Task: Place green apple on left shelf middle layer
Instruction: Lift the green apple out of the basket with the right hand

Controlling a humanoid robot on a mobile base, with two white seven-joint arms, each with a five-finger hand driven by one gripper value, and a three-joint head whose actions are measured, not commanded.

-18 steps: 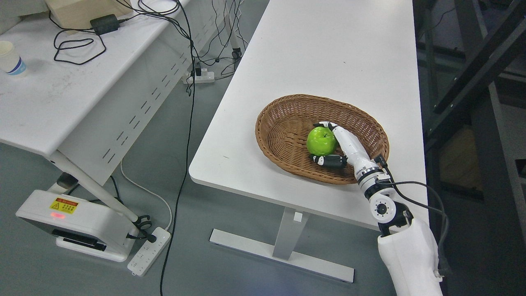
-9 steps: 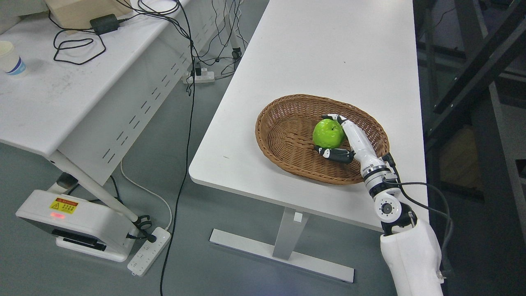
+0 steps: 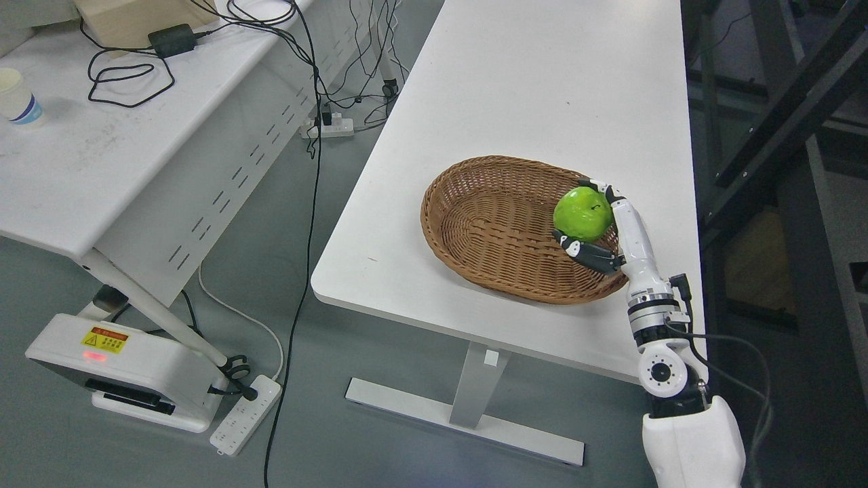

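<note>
Lift step: right hand [image 3: 600,224] fingers [image 3: 586,249] curled round green apple [image 3: 582,213], basket [image 3: 475,230] below-left. Next, judged: carry w/ firm grip to shelf.

A lab: white worktables [image 3: 542,81], trailing cables [image 3: 308,135].

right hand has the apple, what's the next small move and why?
Probably keep lifting and draw the round green apple clear of the oval brown wicker basket. The white right hand is closed on it, fingers below, but it sits over the basket's right rim. The shelf is partly in view at the right.
</note>
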